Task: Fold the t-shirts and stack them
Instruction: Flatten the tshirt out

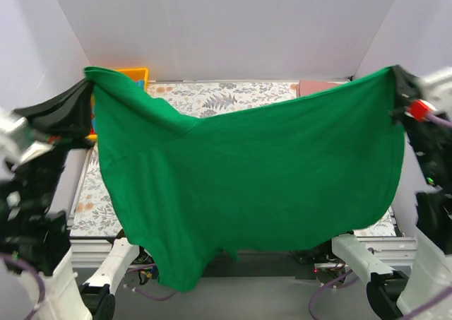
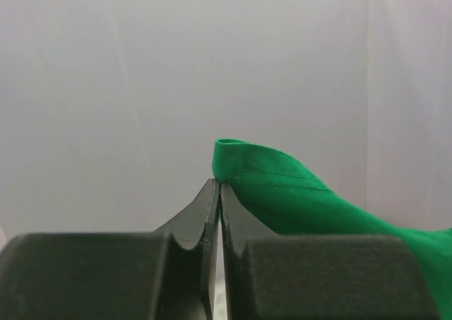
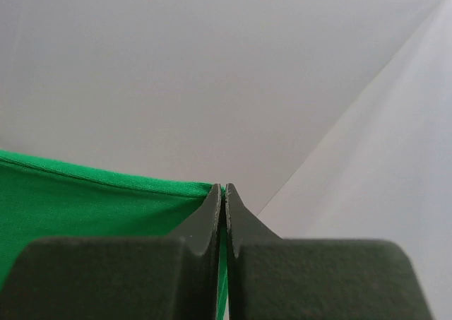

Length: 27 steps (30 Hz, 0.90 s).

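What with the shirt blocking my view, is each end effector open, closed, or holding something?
Left end effector: closed on the green t-shirt.
Right end effector: closed on it too.

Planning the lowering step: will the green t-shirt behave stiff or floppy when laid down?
Probably very floppy: the green t-shirt sags between the left end effector and the right end effector. Likely light, since two small edge pinches carry it. Its hanging lower part may bunch first.

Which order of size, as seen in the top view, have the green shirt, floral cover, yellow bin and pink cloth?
1. green shirt, hanging nearer the camera, which enlarges it.
2. floral cover, mostly hidden.
3. yellow bin and pink cloth: only small parts show, about alike, so unranked.
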Each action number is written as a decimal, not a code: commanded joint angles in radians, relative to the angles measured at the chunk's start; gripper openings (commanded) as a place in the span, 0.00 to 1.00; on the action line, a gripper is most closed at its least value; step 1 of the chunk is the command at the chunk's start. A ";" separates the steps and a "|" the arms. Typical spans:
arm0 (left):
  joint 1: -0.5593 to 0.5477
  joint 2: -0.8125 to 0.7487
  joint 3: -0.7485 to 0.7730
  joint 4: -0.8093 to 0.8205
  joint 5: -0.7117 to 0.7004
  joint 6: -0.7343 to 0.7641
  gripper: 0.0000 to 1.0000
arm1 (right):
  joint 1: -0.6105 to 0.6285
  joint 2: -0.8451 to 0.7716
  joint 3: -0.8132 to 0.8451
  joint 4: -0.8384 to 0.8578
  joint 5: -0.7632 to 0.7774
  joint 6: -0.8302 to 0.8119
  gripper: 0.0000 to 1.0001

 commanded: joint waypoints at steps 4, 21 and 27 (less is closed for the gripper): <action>0.003 0.050 -0.404 0.087 0.044 0.019 0.00 | -0.002 0.024 -0.385 0.124 -0.065 -0.059 0.01; 0.003 0.788 -0.720 0.603 0.041 0.022 0.00 | -0.001 0.450 -0.955 0.615 -0.020 -0.128 0.01; 0.003 1.101 -0.515 0.642 -0.009 0.054 0.00 | -0.002 0.721 -0.799 0.669 0.055 -0.104 0.01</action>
